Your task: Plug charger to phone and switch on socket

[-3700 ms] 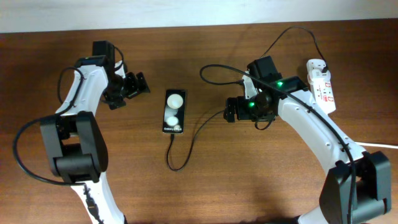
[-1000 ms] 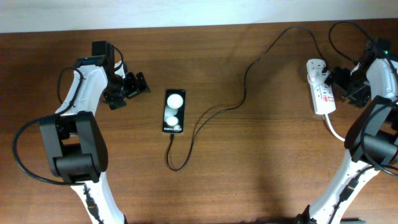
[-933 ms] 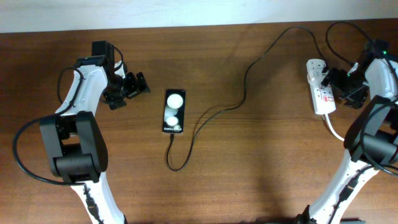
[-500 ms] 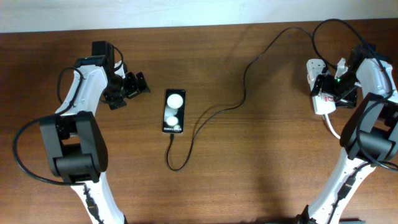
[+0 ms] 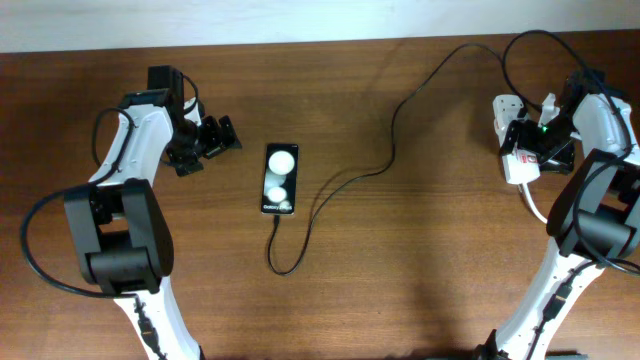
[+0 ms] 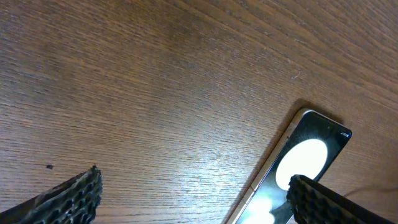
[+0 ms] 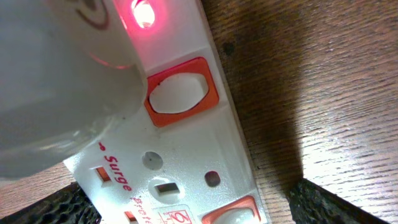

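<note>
Charger (image 5: pixel 394 135) cable looped near the middle of the surface (image 5: pixel 420 290), its tip at the near short edge of the phone (image 5: pixel 281 178). Phone lay flat, left of centre. My left gripper (image 5: pixel 208 145) sat just left of the phone, clear of it, fingers spread wide, empty. Cable ran toward the far edge, then right to the socket (image 5: pixel 519 168) by the right edge, near the far right corner. My right gripper (image 5: pixel 520 140) hung over the socket, spread wide, holding nothing. Red lamp (image 7: pixel 143 11) glowed beside a red-framed switch (image 7: pixel 180 93).
</note>
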